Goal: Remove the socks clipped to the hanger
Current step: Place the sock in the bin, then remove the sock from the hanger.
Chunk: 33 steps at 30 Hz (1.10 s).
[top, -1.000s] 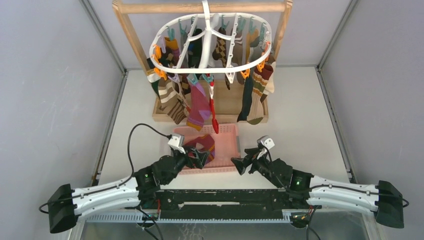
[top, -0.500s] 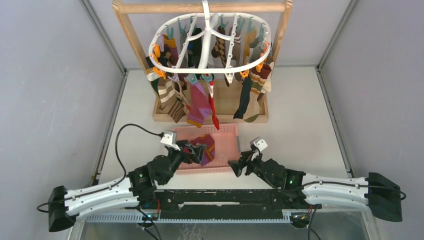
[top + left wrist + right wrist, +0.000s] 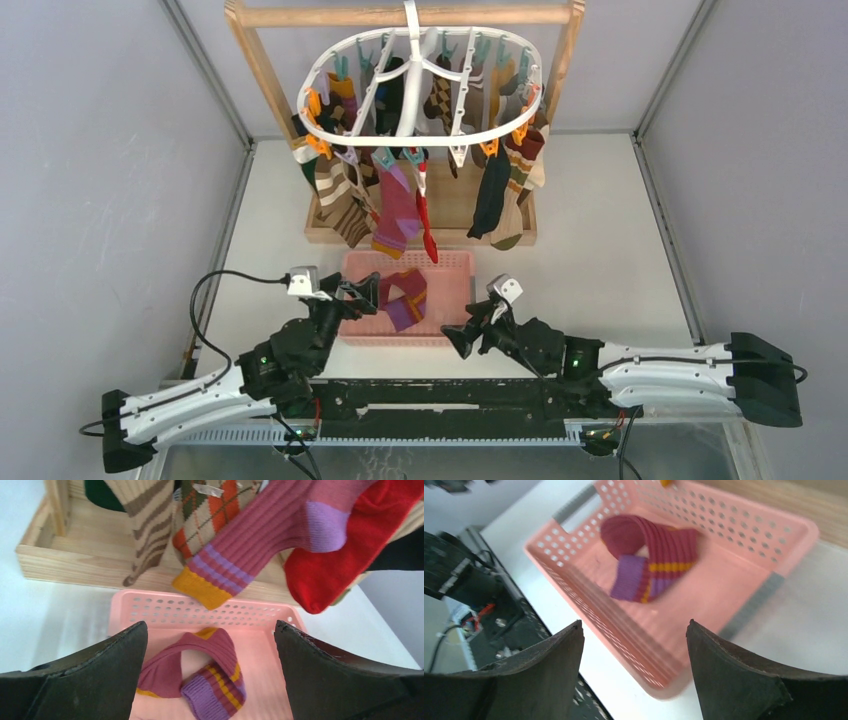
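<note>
**Open left gripper (image 3: 210,627) over a pink basket with one sock in it**

Two dark fingers (image 3: 100,672) frame the bottom of the view, spread wide and holding nothing. Between them a pink perforated basket (image 3: 165,611) sits on the white table (image 3: 50,622). Inside it lies a folded maroon sock (image 3: 200,680) banded in purple and mustard. Beyond the basket, toward the table's far edge, is a wooden base (image 3: 60,562). Above hang a beige striped sock (image 3: 145,510), an argyle sock (image 3: 205,515), a pink ribbed sock (image 3: 260,540) and a red sock (image 3: 350,550).

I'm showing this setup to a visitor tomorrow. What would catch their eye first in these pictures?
First, the white oval hanger on the wooden stand at the back, hung all round with bright patterned socks. Next, the pink basket in front of it, holding one maroon sock with a purple cuff. The open left gripper and right gripper sit by its near corners.
</note>
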Each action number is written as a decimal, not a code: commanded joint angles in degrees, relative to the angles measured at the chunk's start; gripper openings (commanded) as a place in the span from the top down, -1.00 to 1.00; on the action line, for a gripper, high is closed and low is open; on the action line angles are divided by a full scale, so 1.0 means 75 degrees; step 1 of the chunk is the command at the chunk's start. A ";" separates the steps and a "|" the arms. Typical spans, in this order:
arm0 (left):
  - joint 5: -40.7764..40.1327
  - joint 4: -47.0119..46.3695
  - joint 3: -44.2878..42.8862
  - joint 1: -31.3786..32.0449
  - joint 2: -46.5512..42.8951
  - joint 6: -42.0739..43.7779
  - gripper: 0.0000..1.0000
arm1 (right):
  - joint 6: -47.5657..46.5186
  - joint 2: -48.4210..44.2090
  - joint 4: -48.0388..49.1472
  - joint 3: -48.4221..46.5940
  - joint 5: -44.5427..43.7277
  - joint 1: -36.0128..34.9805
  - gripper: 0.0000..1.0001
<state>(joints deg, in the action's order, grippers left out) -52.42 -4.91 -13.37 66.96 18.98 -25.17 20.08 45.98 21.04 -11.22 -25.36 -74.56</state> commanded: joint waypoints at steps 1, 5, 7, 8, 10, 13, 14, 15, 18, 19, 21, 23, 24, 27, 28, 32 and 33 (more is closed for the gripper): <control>-0.0720 -0.0049 0.0135 0.0025 -0.0092 0.0618 -0.99 | -0.0430 0.0259 0.0689 -0.0921 0.0383 -0.0269 -0.62; -0.0910 -0.0176 0.0228 0.0025 -0.0316 0.0736 -1.00 | -0.0705 0.1013 0.1251 -0.1535 0.0753 -0.0371 -0.58; -0.0943 -0.0450 0.0445 0.0025 -0.0506 0.0731 -0.99 | -0.0901 0.1523 0.1487 -0.1913 0.0719 -0.0380 -0.55; -0.0952 -0.0591 0.0569 0.0025 -0.0601 0.0753 -1.00 | -0.0996 0.1828 0.1559 -0.2116 0.0661 -0.0379 -0.54; -0.0964 -0.0868 0.0782 0.0025 -0.0788 0.0852 -1.00 | -0.1185 0.2448 0.1663 -0.2543 0.0472 -0.0372 -0.54; -0.0943 -0.1167 0.1053 0.0025 -0.1084 0.1066 -1.00 | -0.1463 0.3399 0.2010 -0.3096 0.0178 -0.0332 -0.52; -0.0873 -0.1390 0.1177 0.0025 -0.1159 0.1250 -0.99 | -0.1500 0.3699 0.2051 -0.3285 0.0052 -0.0319 -0.52; -0.0809 -0.1703 0.1349 0.0025 -0.1218 0.1433 -0.99 | -0.1522 0.4008 0.2078 -0.3449 -0.0080 -0.0278 -0.52; -0.0448 -0.2925 0.2046 0.0026 -0.1297 0.2081 -1.00 | -0.1544 0.4714 0.2244 -0.3770 -0.0168 -0.0141 -0.53; -0.0334 -0.3419 0.2282 0.0017 -0.1278 0.2307 -0.99 | -0.1516 0.4884 0.2284 -0.3795 -0.0125 -0.0097 -0.53; -0.0120 -0.4401 0.2700 -0.0001 -0.1152 0.2744 -0.99 | -0.1408 0.4965 0.2179 -0.3791 -0.0075 -0.0055 -0.53; -0.0041 -0.4709 0.2790 -0.0123 -0.0940 0.2855 -0.99 | -0.1317 0.4915 0.2020 -0.3717 -0.0107 -0.0063 -0.53; 0.0025 -0.4777 0.2784 -0.0250 -0.0835 0.2867 -0.99 | -0.1263 0.4838 0.1998 -0.3588 -0.0144 -0.0090 -0.53; 0.0593 -0.4808 0.2718 -0.0803 -0.0548 0.2569 -1.00 | -0.1058 0.4458 0.2055 -0.3027 -0.0228 -0.0197 -0.53; 0.0767 -0.4807 0.2665 -0.0961 -0.0433 0.2439 -0.99 | -0.0999 0.4277 0.2023 -0.2857 -0.0293 -0.0239 -0.53; 0.0748 -0.4362 0.2034 -0.1203 0.0448 0.2204 -0.99 | -0.0828 0.3378 0.1872 -0.2146 -0.0473 -0.0352 -0.53; 0.0687 -0.4170 0.1625 -0.1205 0.0752 0.2216 -0.99 | -0.0801 0.3133 0.1842 -0.1994 -0.0467 -0.0349 -0.53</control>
<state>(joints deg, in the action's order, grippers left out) -49.43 -37.19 -0.64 58.65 18.44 -7.62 11.66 76.29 33.63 -29.39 -26.94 -76.49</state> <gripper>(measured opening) 0.996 0.765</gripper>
